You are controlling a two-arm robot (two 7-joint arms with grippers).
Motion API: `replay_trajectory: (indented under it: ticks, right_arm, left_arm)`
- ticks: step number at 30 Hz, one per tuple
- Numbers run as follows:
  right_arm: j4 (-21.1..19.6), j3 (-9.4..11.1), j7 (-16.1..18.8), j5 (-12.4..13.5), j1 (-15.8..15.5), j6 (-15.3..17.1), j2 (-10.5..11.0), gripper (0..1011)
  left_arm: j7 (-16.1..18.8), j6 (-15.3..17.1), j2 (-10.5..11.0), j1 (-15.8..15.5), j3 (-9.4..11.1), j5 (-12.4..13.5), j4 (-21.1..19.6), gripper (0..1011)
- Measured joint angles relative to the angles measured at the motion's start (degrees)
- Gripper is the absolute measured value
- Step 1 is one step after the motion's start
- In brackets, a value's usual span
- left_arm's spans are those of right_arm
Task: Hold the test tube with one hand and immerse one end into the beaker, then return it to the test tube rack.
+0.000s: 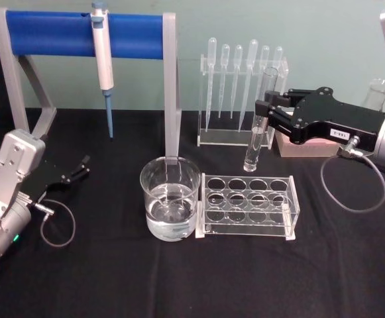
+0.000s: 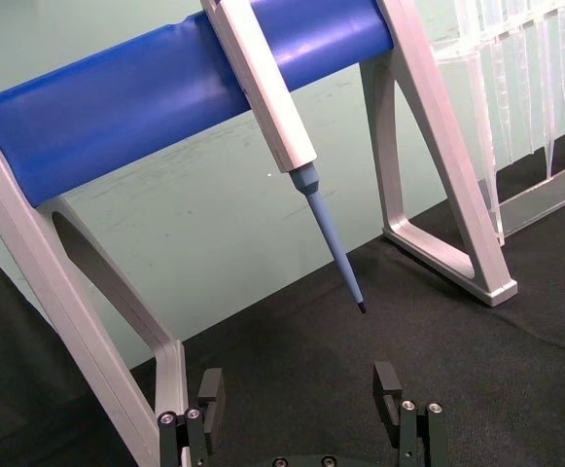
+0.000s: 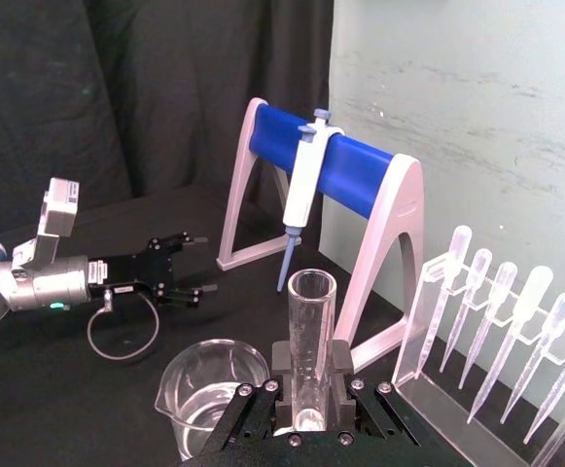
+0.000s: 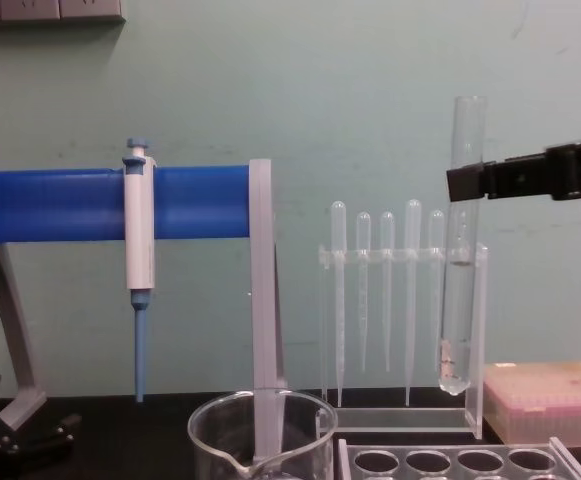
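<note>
Aloft near clear plastic rack (image 1: 248, 204) | right gripper (image 1: 264, 113) clamps upright round-bottomed glass test tube (image 1: 253, 149) | left gripper (image 1: 79, 169) splayed, parked far left.

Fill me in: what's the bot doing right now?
The right tool is shut on the test tube and holds it roughly upright in the air, behind the empty test tube rack. It is off to the right of the beaker, not over it. The beaker is part-filled with clear liquid, and the tube appears to hold some liquid too. The left tool sits idle and open, low at the table's left side.
</note>
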Motion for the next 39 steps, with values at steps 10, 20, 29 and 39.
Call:
replay_trajectory:
  ticks: [10, 20, 29, 39]
  right_arm:
    - [0.01, -0.56, -0.17, 0.59, 0.39, 0.04, 0.82, 241]
    - [0.06, -0.46, -0.15, 0.53, 0.38, -0.01, 0.68, 241]
    - [0.08, -0.41, -0.13, 0.51, 0.34, -0.04, 0.63, 241]
    - [0.08, -0.36, -0.13, 0.48, 0.29, -0.04, 0.59, 241]
  left_arm:
    - [0.00, 0.00, 0.00, 0.00, 0.00, 0.00, 0.00, 1000]
    - [0.00, 0.00, 0.00, 0.00, 0.00, 0.00, 0.00, 1000]
    - [0.00, 0.00, 0.00, 0.00, 0.00, 0.00, 0.00, 1000]
    - [0.00, 0.00, 0.00, 0.00, 0.00, 0.00, 0.00, 1000]
